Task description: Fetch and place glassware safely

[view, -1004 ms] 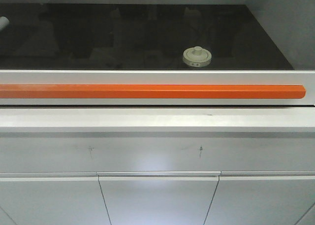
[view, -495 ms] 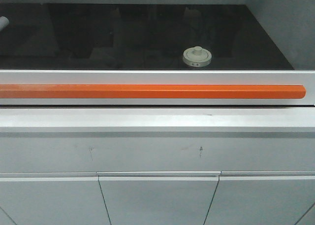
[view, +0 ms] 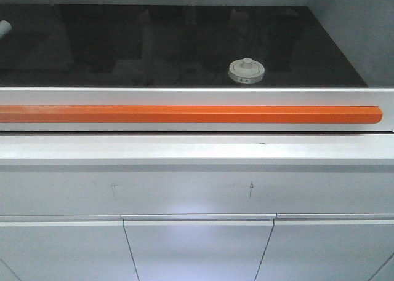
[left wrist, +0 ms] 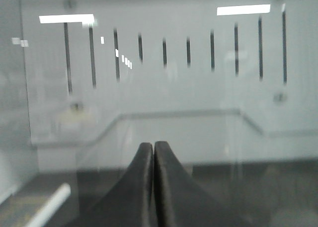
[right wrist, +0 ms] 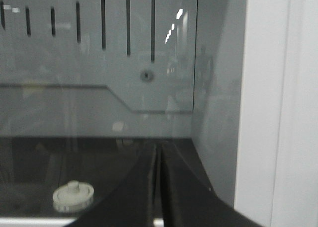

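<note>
No change: the jar (view: 247, 71) sits untouched on the dark counter (view: 92, 66).
Left gripper (left wrist: 153, 150) and right gripper (right wrist: 159, 151) both pressed together, empty; fetching hasn't started.

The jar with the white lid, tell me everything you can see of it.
The jar is squat, capped by a round cream lid with a central knob and a small rim label. It stands upright on the black worktop, right of centre, near the front edge. Nothing touches it. Its glass body barely shows.
</note>
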You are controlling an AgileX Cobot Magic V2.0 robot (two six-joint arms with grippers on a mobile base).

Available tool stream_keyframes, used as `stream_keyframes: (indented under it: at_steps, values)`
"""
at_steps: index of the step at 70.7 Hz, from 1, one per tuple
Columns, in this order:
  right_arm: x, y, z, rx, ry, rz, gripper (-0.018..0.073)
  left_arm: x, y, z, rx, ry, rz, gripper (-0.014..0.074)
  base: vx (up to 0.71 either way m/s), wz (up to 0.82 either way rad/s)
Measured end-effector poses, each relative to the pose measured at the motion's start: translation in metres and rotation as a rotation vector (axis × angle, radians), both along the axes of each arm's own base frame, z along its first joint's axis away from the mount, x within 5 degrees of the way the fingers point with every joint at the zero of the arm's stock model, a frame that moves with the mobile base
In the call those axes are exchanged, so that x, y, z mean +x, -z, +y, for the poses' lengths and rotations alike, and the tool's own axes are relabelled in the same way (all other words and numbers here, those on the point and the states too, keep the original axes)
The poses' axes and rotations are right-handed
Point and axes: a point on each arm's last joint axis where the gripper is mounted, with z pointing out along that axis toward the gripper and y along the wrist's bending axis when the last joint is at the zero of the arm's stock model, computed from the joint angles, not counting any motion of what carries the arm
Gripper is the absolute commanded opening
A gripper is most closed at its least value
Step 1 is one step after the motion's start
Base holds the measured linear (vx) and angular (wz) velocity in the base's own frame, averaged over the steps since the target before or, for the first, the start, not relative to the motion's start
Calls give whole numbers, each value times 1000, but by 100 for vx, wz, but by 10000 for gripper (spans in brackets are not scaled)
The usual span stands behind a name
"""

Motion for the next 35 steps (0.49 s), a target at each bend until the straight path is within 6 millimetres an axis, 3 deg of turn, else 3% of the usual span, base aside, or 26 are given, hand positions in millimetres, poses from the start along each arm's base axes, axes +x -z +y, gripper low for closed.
stream_keyframes:
  at_steps: [18, 35]
  values:
    - [40, 24, -1, 5, 0, 168, -4, 41, 29, 0, -65, 10, 227, -7, 0, 0]
    - [60, 40, -2, 26, 0, 259, -4, 50, 39, 0, -112, 12, 294, -7, 0, 0]
